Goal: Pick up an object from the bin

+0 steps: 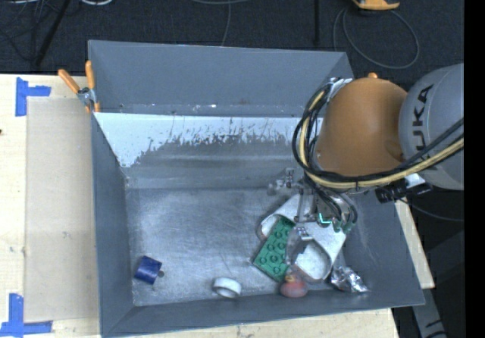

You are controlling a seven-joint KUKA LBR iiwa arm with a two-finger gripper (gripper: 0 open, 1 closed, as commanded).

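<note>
Where the gripper point(303, 234) is positioned, a green studded block point(273, 248), white piece point(317, 255), pink ball point(294, 287) and shiny scrap point(349, 280) are heaped; whether it is closed cannot be told.

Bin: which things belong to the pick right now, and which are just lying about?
In play: gripper; green studded plate beneath it.
Lying about: white piece beside the plate; blue cylinder; white ring; pink ball; silvery crumpled piece.
</note>
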